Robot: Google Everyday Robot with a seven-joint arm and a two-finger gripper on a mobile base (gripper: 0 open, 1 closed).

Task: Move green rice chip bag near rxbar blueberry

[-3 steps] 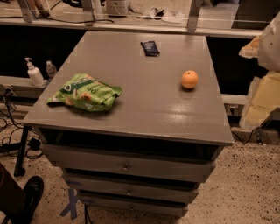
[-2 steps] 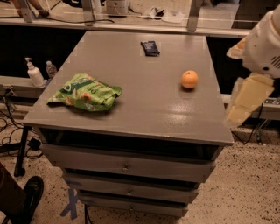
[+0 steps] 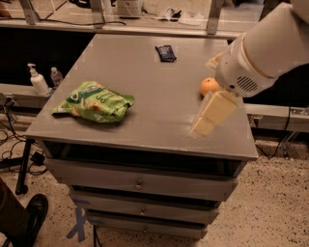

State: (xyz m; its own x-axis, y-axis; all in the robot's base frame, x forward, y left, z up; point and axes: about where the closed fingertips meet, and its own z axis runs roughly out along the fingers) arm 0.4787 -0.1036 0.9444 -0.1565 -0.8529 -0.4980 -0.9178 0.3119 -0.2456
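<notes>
The green rice chip bag (image 3: 93,101) lies flat on the left part of the grey cabinet top (image 3: 145,82). The rxbar blueberry (image 3: 165,53), a small dark blue bar, lies near the far edge, right of the middle. An orange fruit (image 3: 209,86) sits at the right, partly behind my arm. My white arm (image 3: 263,50) reaches in from the upper right. My gripper (image 3: 212,113), cream-coloured, hangs over the right part of the top, just in front of the orange and far right of the bag.
The grey cabinet has drawers (image 3: 140,183) below its top. A pump bottle (image 3: 37,81) and a small bottle (image 3: 57,76) stand on a low ledge at the left. A shelf with cables and clutter (image 3: 145,12) runs behind. A dark shoe (image 3: 29,217) is at lower left.
My arm has swung in from the right edge and now hangs over the right part of the cabinet top, partly covering the orange. The bag, bar and orange have not moved.
</notes>
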